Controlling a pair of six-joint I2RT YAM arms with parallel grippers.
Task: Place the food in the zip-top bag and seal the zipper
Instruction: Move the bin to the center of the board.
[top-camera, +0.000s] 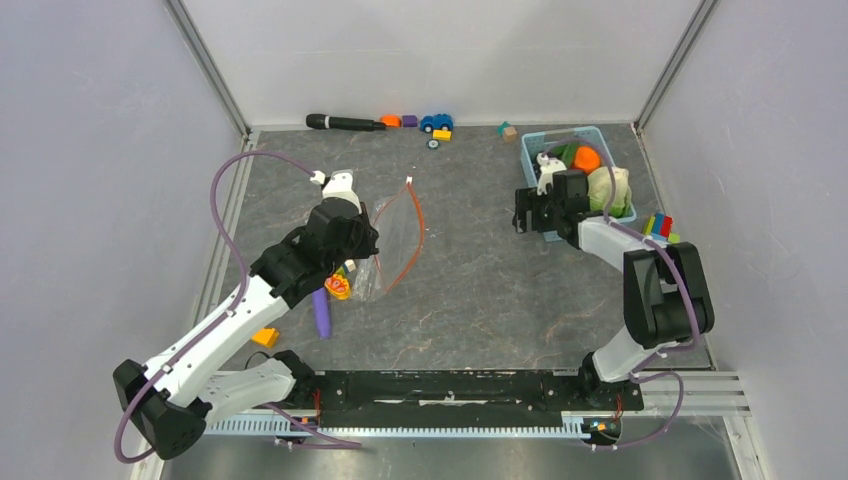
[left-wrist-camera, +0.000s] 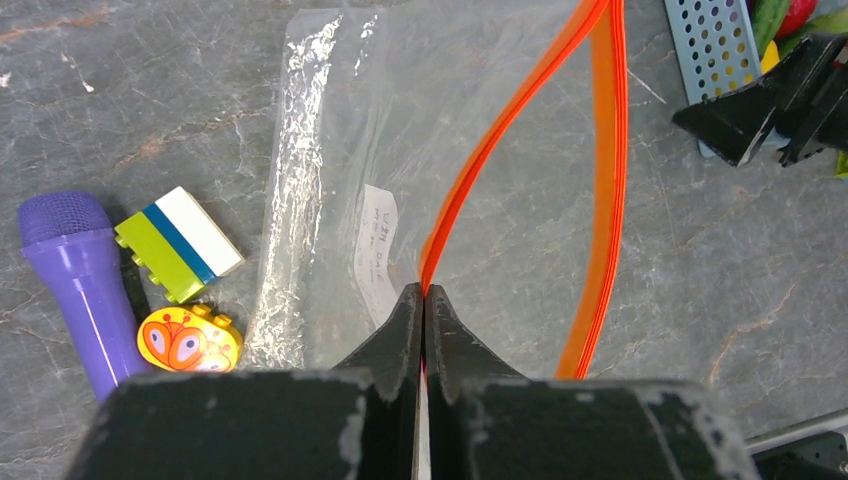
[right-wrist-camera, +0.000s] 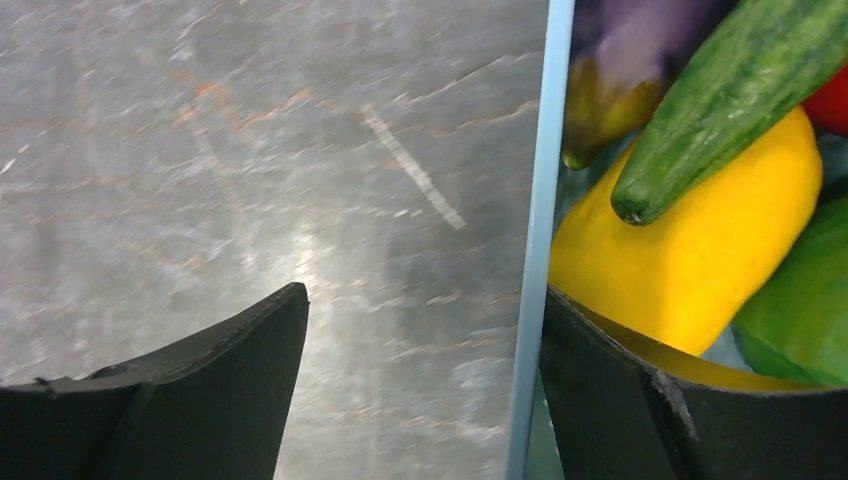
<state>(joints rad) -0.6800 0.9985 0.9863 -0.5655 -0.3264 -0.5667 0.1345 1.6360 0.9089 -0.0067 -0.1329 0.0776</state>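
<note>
The table (right-wrist-camera: 200, 150) is veined grey, the zip-top bag (left-wrist-camera: 330, 150) clear with an orange-red zipper (left-wrist-camera: 600, 200), the basket (left-wrist-camera: 715, 50) pale blue, the cucumber (right-wrist-camera: 740, 90) mottled green, the block (left-wrist-camera: 180, 240) striped lime-blue-white.

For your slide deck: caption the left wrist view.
Left gripper shut on the orange zipper, propping the clear bag open beside a toy block.

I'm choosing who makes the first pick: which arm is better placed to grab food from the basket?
The right arm: its open jaws straddle the basket wall, beside the food. The left arm has its jaws shut on the zipper of the bag.
</note>
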